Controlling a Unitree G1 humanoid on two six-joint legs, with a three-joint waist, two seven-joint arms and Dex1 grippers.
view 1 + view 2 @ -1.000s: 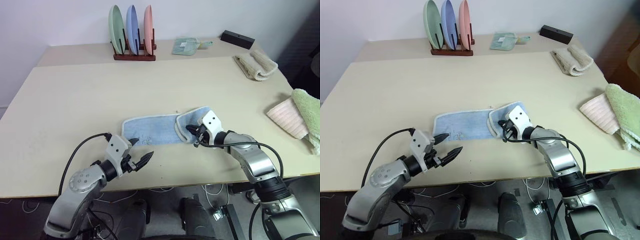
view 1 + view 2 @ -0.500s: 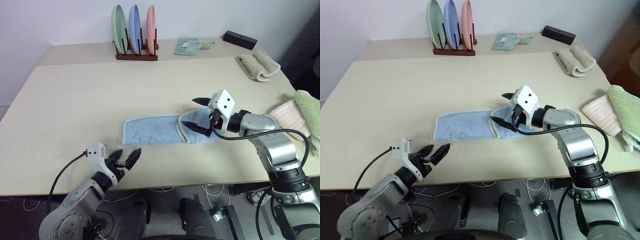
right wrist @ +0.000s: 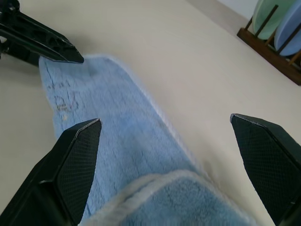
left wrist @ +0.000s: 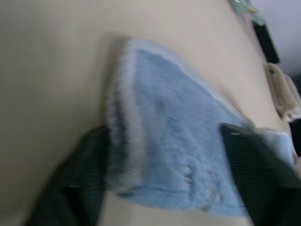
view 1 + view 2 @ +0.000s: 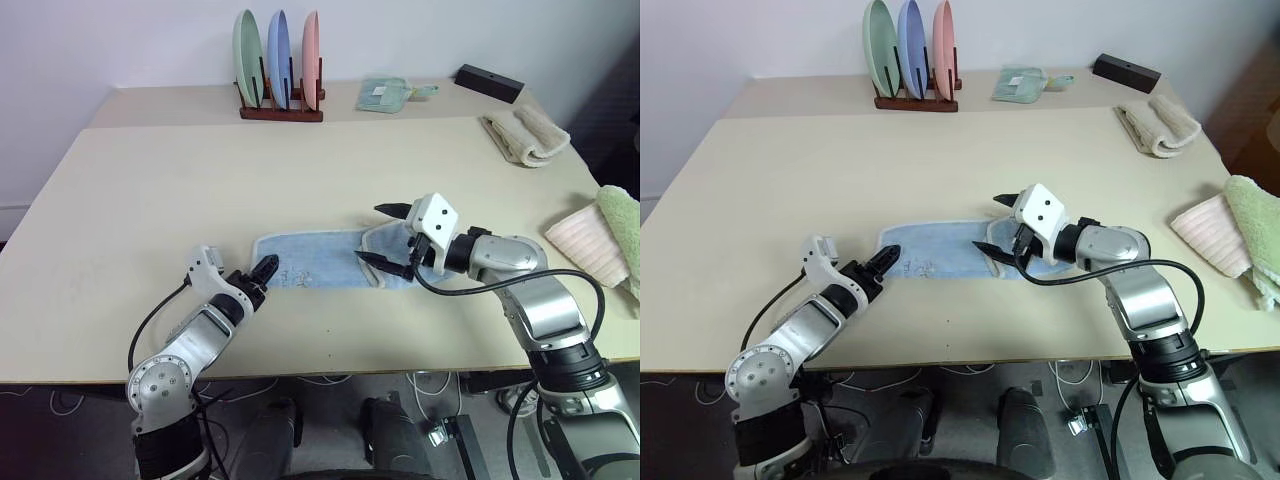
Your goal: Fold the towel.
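Observation:
The light blue towel [image 5: 315, 262] lies flat near the table's front, and its right end is folded back over itself [image 5: 395, 255]. A small dark mark shows near its left end [image 3: 63, 101]. My left gripper [image 5: 265, 268] is low at the towel's left end. In the left wrist view its fingers [image 4: 80, 174] stand apart on either side of that end, open. My right gripper [image 5: 372, 233] hovers just above the folded right end, open wide with nothing in it.
A wooden rack with three plates [image 5: 280, 60] stands at the back. A mint-green dustpan [image 5: 385, 93], a black box [image 5: 490, 82] and a beige rolled towel [image 5: 525, 130] lie at the back right. Pink [image 5: 580, 235] and green [image 5: 625, 235] cloths sit on the right edge.
My right gripper let go of the folded end, opened and rose a little. My left arm moved forward to the towel's left end while its wrist rolled over.

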